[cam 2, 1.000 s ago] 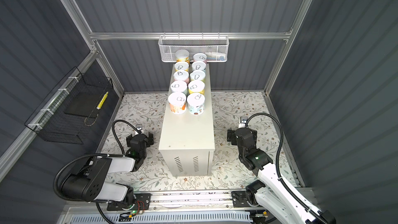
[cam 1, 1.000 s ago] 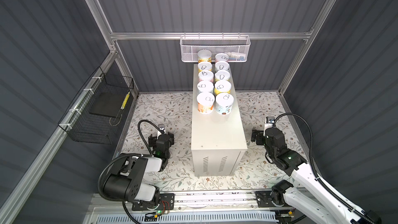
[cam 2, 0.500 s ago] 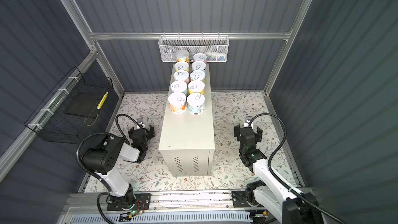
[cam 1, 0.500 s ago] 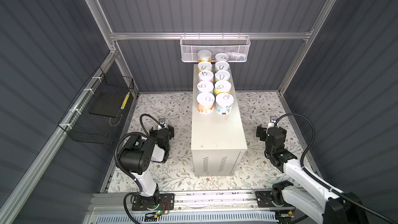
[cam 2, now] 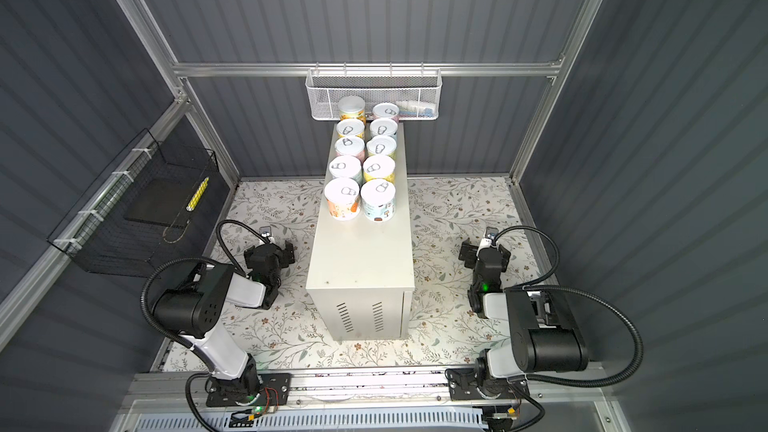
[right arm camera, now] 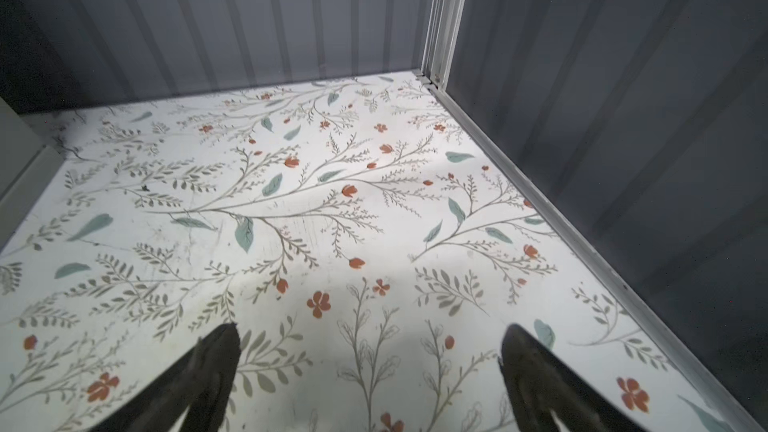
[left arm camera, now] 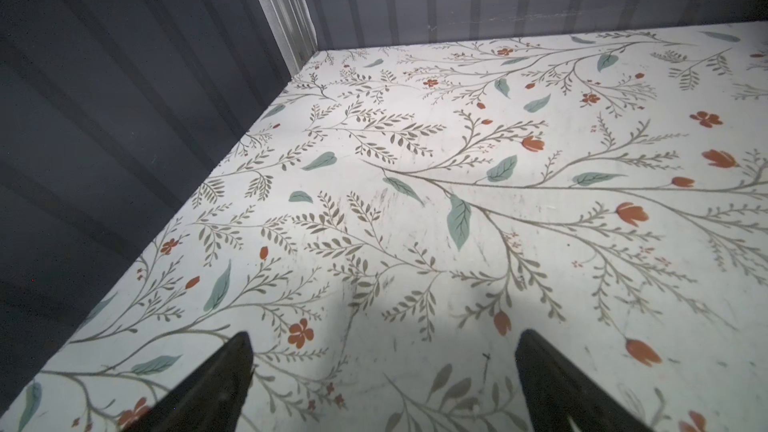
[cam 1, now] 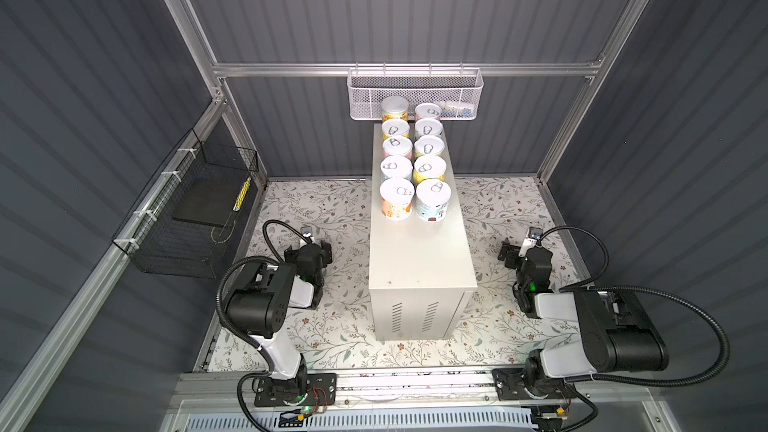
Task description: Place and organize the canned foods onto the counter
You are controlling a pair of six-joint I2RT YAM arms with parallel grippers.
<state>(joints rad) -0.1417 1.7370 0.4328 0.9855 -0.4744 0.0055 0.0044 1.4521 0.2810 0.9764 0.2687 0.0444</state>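
- My left gripper point(cam 1: 309, 249) sits low over the white mat printed with leafy twigs and red flowers point(cam 1: 332, 201), to the left of the cabinet. Its two black fingers point(left arm camera: 224, 376) are spread wide, with bare mat between them.
- My right gripper point(cam 1: 524, 253) sits low over the same mat on the far side of the cabinet. Its jaws are spread just as wide, and its black fingers point(right arm camera: 536, 367) pinch nothing.
- In both wrist views only the floral mat, the grey ribbed walls and an aluminium corner post lie ahead of my fingertips, save for the cabinet's edge at the left of the right view.
- The canned foods point(cam 1: 429, 168), ten short cylindrical cans with silver-white pull-tab lids and pastel labels, all stand upright on the counter point(cam 1: 419, 251). This is the tall off-white rectangular metal cabinet with vent slits on its near end.
- The cans form two columns of five, side by side along the far half of the counter's flat top, and neighbouring cans are touching or nearly so.
- The nearest pair is an orange-labelled can on the left and a pale blue one on the right. A yellow one stands just behind the blue.
- The near half of the counter top is bare in both top views.
- The rearmost pair overlaps the white mesh basket point(cam 1: 365, 97) hung on the back rail. I cannot tell whether they touch it.
- A black wire basket point(cam 1: 174, 243) hangs on the left wall, well apart from both of my grippers.
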